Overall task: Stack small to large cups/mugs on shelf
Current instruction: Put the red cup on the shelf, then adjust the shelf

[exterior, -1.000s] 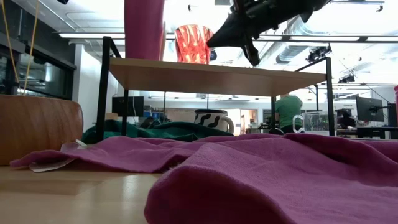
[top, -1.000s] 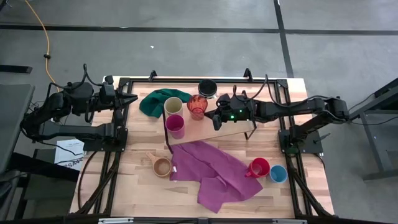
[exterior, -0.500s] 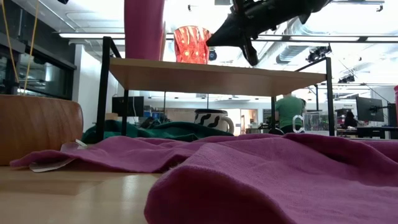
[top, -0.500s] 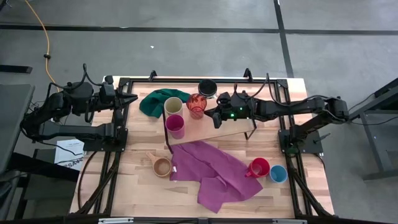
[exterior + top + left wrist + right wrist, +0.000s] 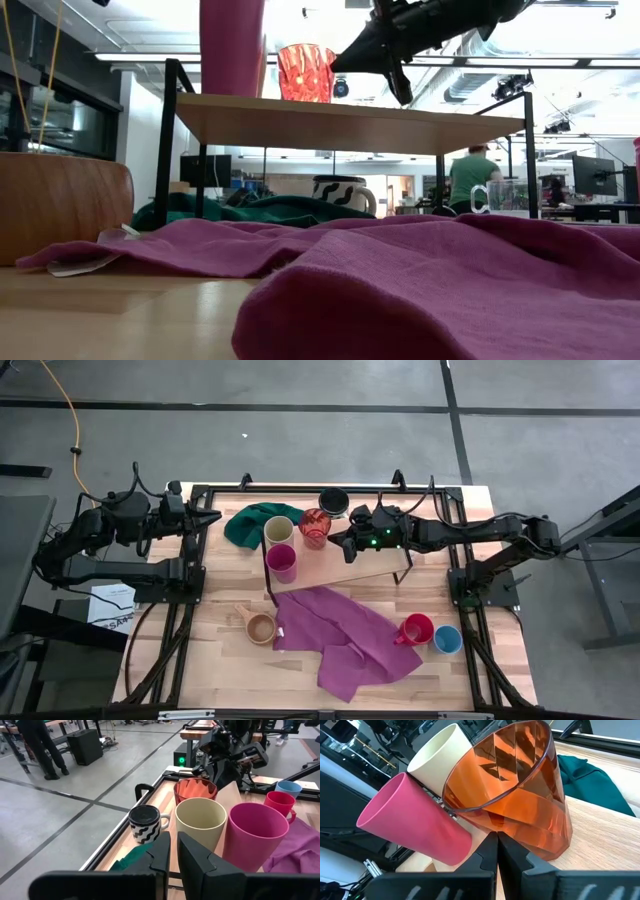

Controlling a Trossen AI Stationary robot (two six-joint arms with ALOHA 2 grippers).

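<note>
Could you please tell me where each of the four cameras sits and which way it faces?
High: overhead, straight down on the shelf and both arms.
Low: tabletop level, looking across the purple cloth; right claw above.
Left wrist: on the left arm at the table's edge, its shut claw facing the cream cup.
Right wrist: shut claw at the red translucent cup.
All four show that cup.

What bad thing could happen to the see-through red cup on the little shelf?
The right end effector, shut, sits right beside the translucent red cup on the shelf. One nudge too far could tip it or knock it into the cream cup and magenta cup, which stand close by near the shelf's end. It might also slide off the shelf's edge onto the green cloth below.
</note>
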